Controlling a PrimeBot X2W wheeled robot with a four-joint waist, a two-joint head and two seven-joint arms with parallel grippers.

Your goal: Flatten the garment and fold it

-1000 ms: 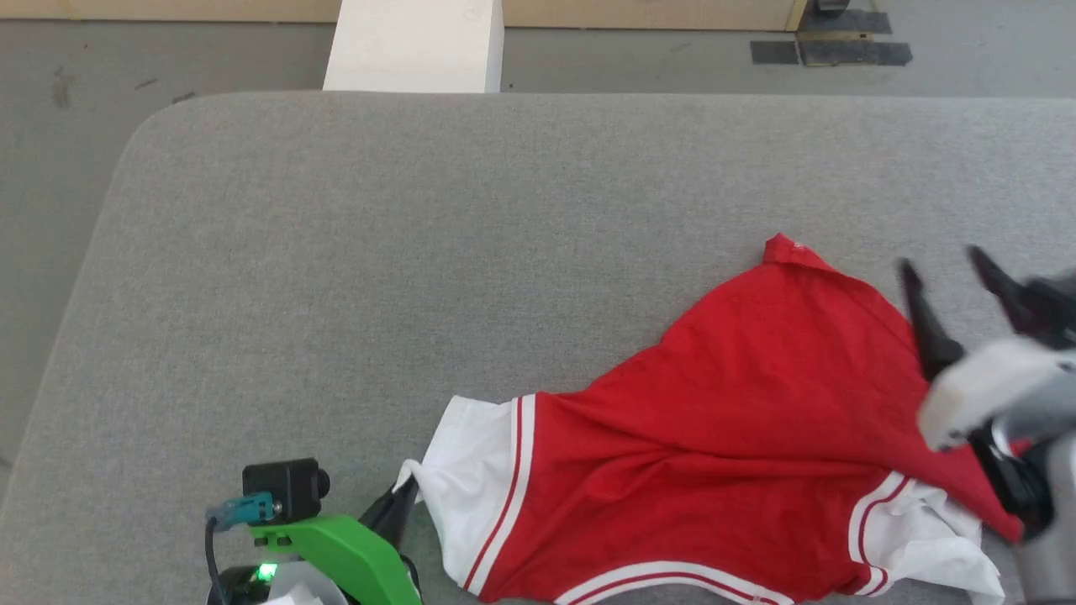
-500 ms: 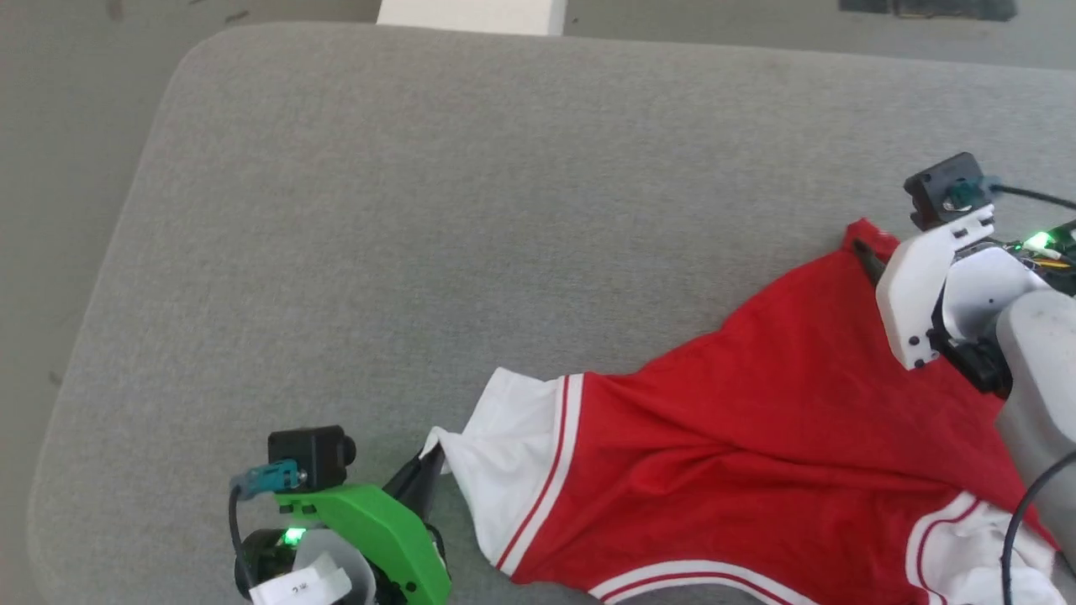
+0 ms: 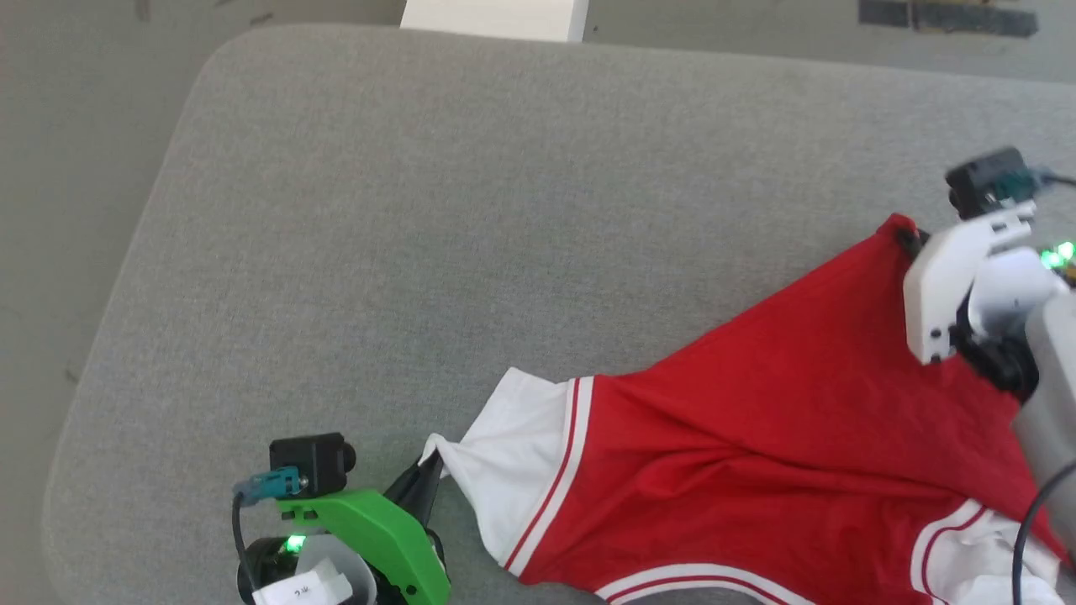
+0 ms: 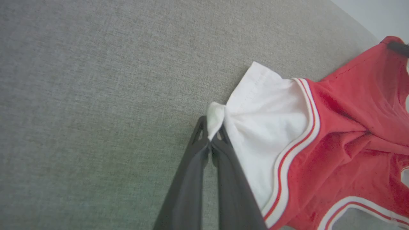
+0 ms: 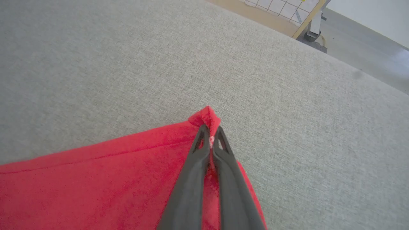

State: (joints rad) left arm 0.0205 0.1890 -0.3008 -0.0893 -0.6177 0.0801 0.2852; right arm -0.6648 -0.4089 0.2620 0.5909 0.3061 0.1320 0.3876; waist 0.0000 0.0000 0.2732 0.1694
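The red jersey (image 3: 756, 454) is laid on the grey fabric-covered table (image 3: 420, 210), over the table's near right part and well apart from its rounded far-left corner. It is wrinkled and not yet flattened. One white sleeve (image 4: 262, 127), edged with white-and-red striped trim (image 4: 303, 127), is turned toward the table's left side. The left gripper (image 4: 211, 134) is seen close to the table's near edge, its two dark fingers pressed together and clamped on the bunched tip of that sleeve. The right gripper (image 5: 211, 137) is likewise closed on a red hem corner (image 5: 206, 116), which is pinched into a small peak toward the table's right side, farther from its near edge than the sleeve. Long creases are drawn through the red cloth between the two grips. A second white sleeve (image 3: 967, 546) is seen crumpled at the table's near right. A white block (image 3: 496, 18) is seen beyond the table's far edge, standing on the grey floor (image 3: 67, 168)
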